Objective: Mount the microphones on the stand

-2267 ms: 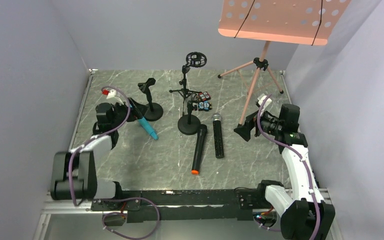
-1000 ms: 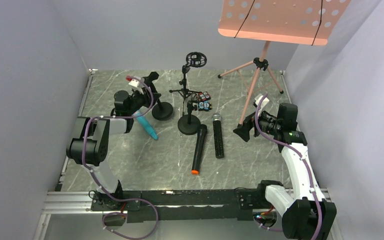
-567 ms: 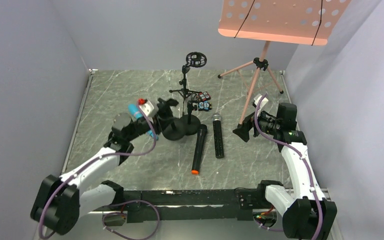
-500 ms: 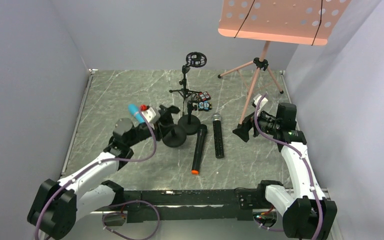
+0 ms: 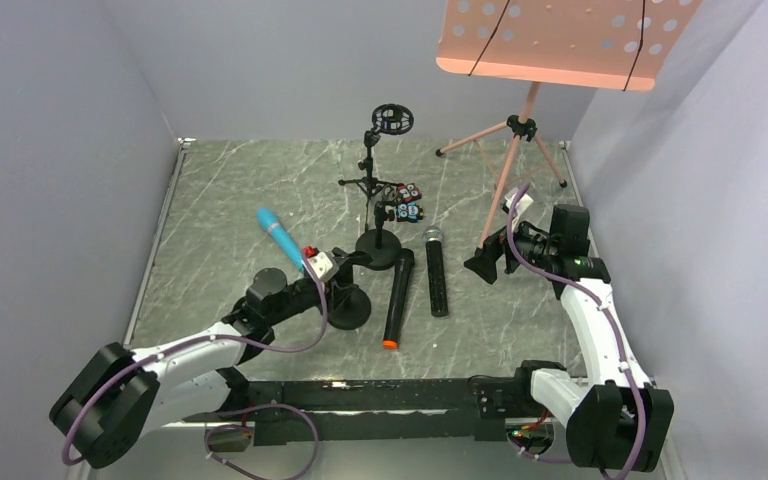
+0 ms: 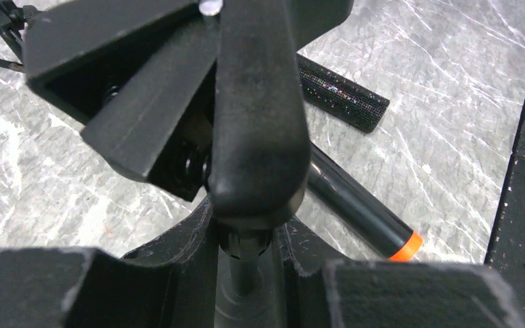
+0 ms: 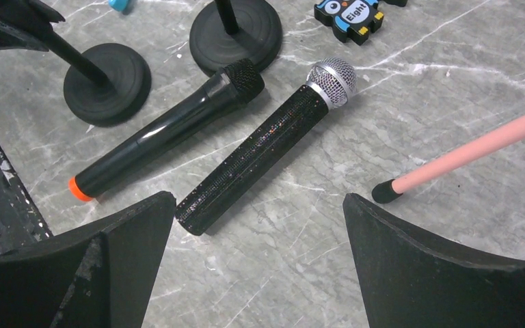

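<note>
Clamped in left gripper [image 6: 246, 273]: black round-base microphone stand [image 5: 348, 308]; flat on grey marble table [image 5: 220, 200]: light blue microphone [image 5: 280, 238] behind stand, orange-ended black microphone [image 5: 398, 295] and silver-mesh-headed black microphone [image 5: 436, 275] alongside, near wide-open right gripper [image 7: 257, 199].

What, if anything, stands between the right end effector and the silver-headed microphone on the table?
Nothing visible does. The open right end effector hangs to the right of the silver-headed microphone, which lies uncovered. The orange-ended microphone lies beside it, apart from it, and the pink tripod leg is off to the other side.
</note>
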Controlling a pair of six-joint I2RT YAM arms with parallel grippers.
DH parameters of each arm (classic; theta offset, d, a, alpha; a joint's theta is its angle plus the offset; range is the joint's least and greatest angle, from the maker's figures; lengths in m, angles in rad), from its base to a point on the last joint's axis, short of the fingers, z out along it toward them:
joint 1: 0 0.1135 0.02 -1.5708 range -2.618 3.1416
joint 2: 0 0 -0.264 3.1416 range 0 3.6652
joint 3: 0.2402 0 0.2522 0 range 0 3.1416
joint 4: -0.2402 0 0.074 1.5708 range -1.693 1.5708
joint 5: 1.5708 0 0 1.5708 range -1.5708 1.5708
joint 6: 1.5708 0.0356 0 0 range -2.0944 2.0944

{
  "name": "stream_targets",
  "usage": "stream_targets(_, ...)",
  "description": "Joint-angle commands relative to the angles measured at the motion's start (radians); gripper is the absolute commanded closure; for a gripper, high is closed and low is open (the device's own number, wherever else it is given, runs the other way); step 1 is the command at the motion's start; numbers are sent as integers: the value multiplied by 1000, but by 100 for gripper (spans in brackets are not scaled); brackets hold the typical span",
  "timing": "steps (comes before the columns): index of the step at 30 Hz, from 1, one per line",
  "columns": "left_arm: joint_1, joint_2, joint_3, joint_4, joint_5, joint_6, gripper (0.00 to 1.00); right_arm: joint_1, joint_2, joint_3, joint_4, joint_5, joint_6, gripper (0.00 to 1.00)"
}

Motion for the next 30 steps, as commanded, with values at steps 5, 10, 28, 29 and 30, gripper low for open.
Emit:
stream_targets(5, -62, 63, -3, 208, -117, 4, 75, 6, 16, 40, 4, -2, -27, 0)
stream_targets(10, -69, -3, -41, 165, -169, -51, 33, 10, 22, 41, 1, -4, -30, 0)
stream_targets(28, -69, -687, 114, -773, -480, -225, 1, 23, 124, 57, 5, -72, 32, 0)
stream_targets(29, -68, -717, 148, -836, -527, -220, 1, 23, 133, 58, 9, -98, 43, 0)
stream_targets(30, -69, -740, 177, -890, -566, -219, 1, 25, 138, 53, 18, -115, 55, 0)
